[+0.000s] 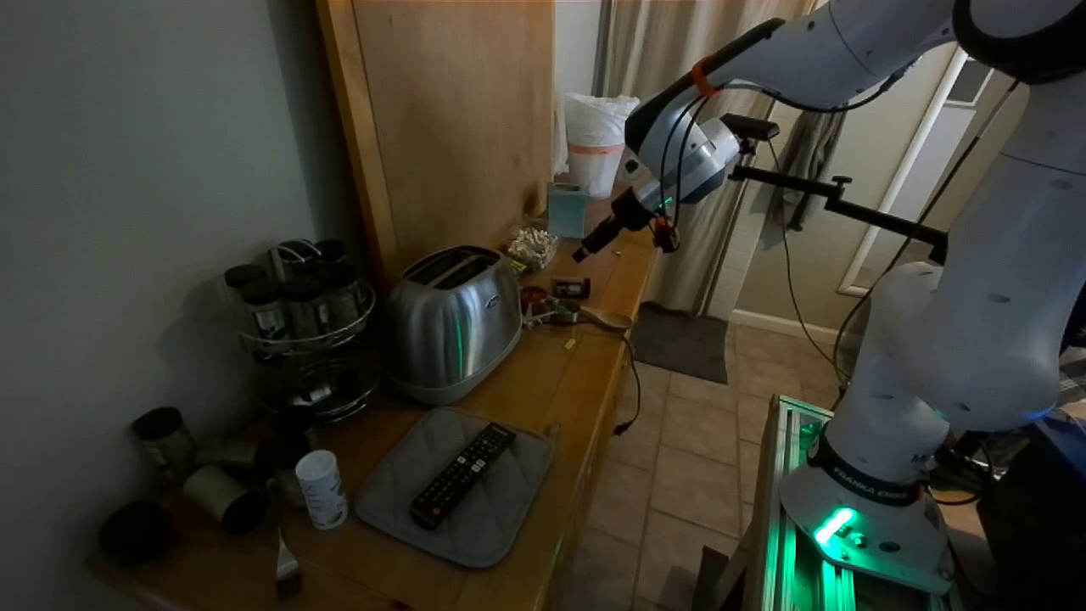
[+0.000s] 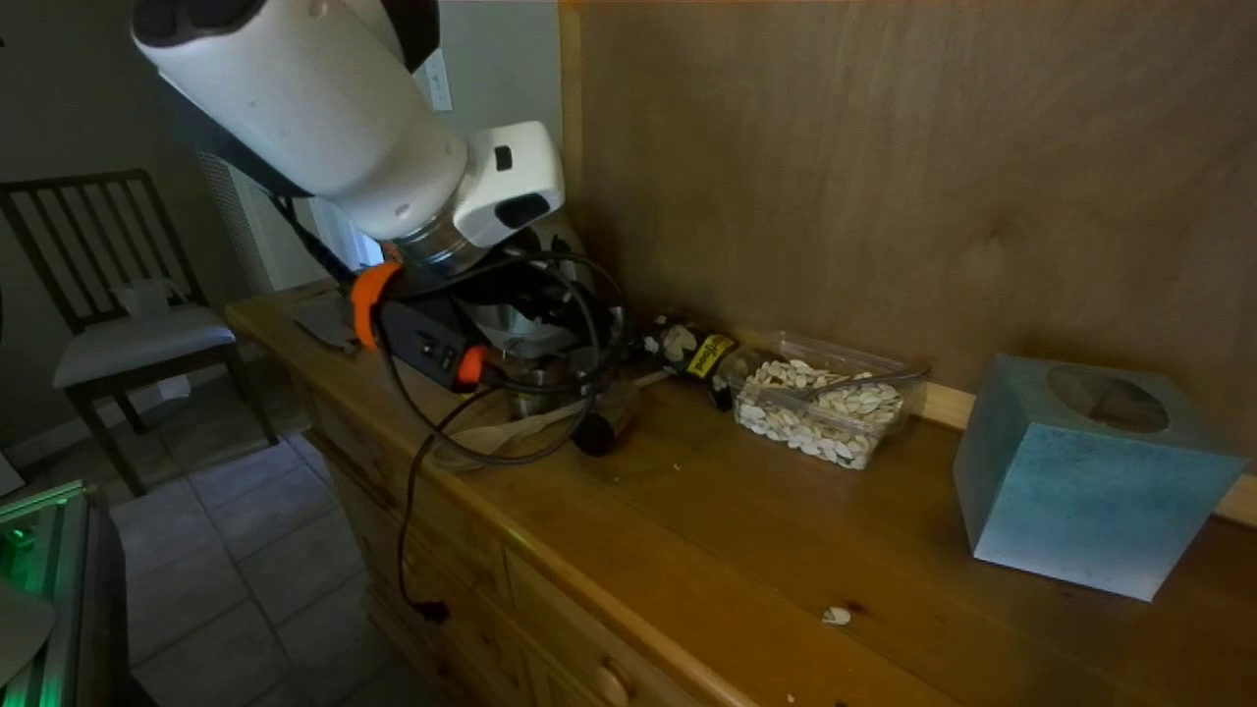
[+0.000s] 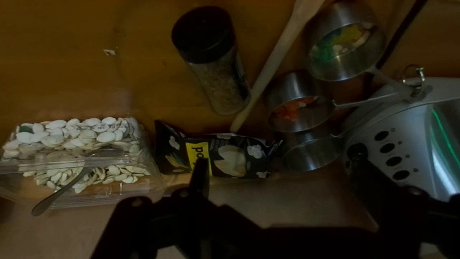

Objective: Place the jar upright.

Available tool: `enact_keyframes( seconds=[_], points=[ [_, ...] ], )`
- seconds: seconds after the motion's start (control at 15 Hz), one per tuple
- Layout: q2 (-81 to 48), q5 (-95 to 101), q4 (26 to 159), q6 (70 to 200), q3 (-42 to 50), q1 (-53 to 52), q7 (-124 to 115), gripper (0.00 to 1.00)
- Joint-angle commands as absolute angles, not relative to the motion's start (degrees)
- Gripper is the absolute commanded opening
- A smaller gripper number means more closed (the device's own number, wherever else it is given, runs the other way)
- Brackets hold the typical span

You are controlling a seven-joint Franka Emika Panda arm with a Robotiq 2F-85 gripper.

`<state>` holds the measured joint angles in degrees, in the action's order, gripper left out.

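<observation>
A spice jar with a black cap (image 3: 212, 61) lies on its side on the wooden counter in the wrist view. It also lies there in both exterior views, as a small dark jar (image 1: 570, 288) and behind the hanging cable (image 2: 606, 420). My gripper (image 3: 278, 160) is open and empty, its two dark fingers wide apart. In an exterior view the gripper (image 1: 582, 253) is above the counter, tilted down, apart from the jar. In the wrist view the jar lies beyond the fingertips, toward the top of the picture.
Near the jar are a wooden spoon (image 3: 276, 61), metal measuring cups (image 3: 300, 104), a black snack packet (image 3: 233, 158) and a clear box of seeds (image 3: 79, 140). A toaster (image 1: 458, 327), tissue box (image 2: 1095, 481), remote (image 1: 462, 475) and several other jars (image 1: 222, 496) stand or lie about.
</observation>
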<state>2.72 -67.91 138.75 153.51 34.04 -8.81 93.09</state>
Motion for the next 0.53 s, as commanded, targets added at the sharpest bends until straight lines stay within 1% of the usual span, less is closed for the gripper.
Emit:
enact_keyframes(
  seconds=[0.0, 0.13, 0.2, 0.47],
  points=[
    [-2.43, -76.98, 135.67, 150.8, 34.69, -8.83, 103.35, 1.0],
    [-4.78, -80.75, 135.14, 149.42, 34.42, -8.49, 106.45, 1.0],
    [-1.24, -76.39, 137.28, 151.48, 34.19, -8.75, 102.33, 1.0],
    [-2.02, -76.72, 137.21, 151.28, 34.18, -8.73, 102.81, 1.0]
  ],
)
